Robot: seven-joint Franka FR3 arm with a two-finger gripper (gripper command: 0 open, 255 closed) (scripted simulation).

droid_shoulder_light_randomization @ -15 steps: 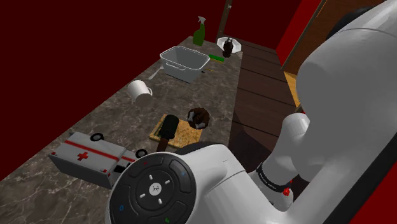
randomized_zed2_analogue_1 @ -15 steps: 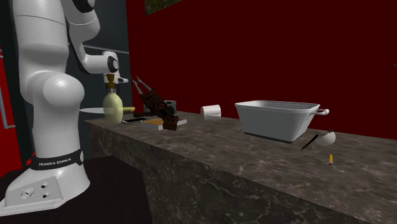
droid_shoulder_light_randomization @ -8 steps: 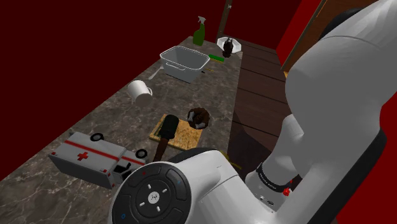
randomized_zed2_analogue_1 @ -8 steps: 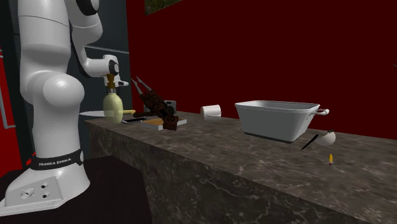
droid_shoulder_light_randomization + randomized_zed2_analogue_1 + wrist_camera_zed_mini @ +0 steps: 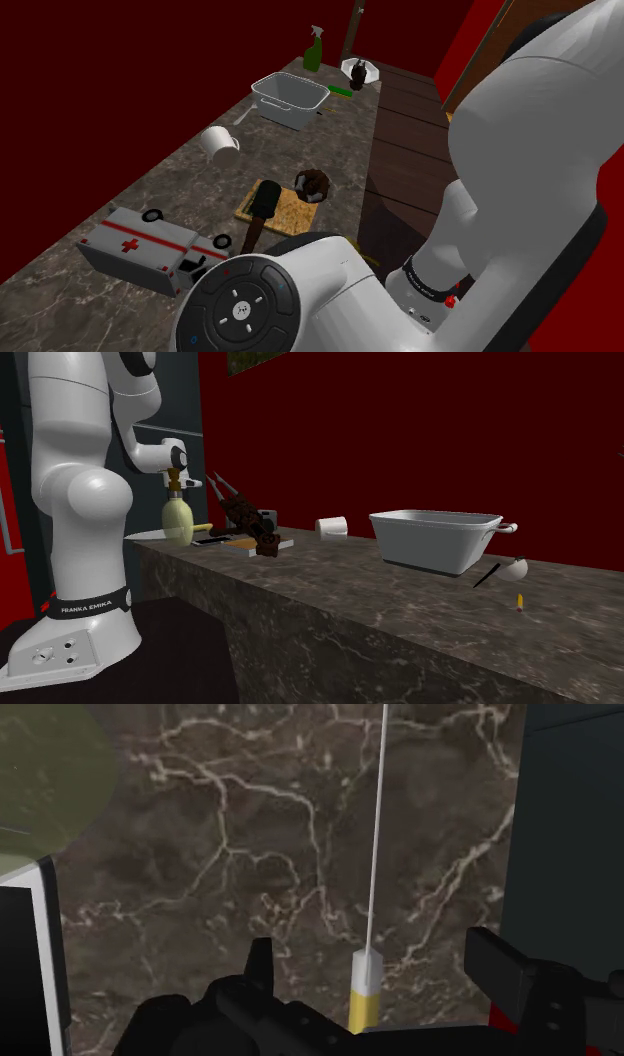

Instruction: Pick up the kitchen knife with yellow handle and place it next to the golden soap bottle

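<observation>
Yellow-handled kitchen knife (image 5: 362,996) sits edge-on between my fingers (image 5: 262,974), spread apart and touching nothing; a careless lift might knock it against the pale-gold soap bottle (image 5: 40,774).

Shoulder high; second low; wrist close; counter (image 5: 150,188) shared.

1. The tabletop (image 5: 250,854) beneath the claw (image 5: 376,966) looks like smooth dark stone with white veins.
2. The kitchen knife (image 5: 377,854) between the claw's fingers has a thin, pale, metal-like blade and a smooth yellow handle.
3. The claw itself is matt black.
</observation>
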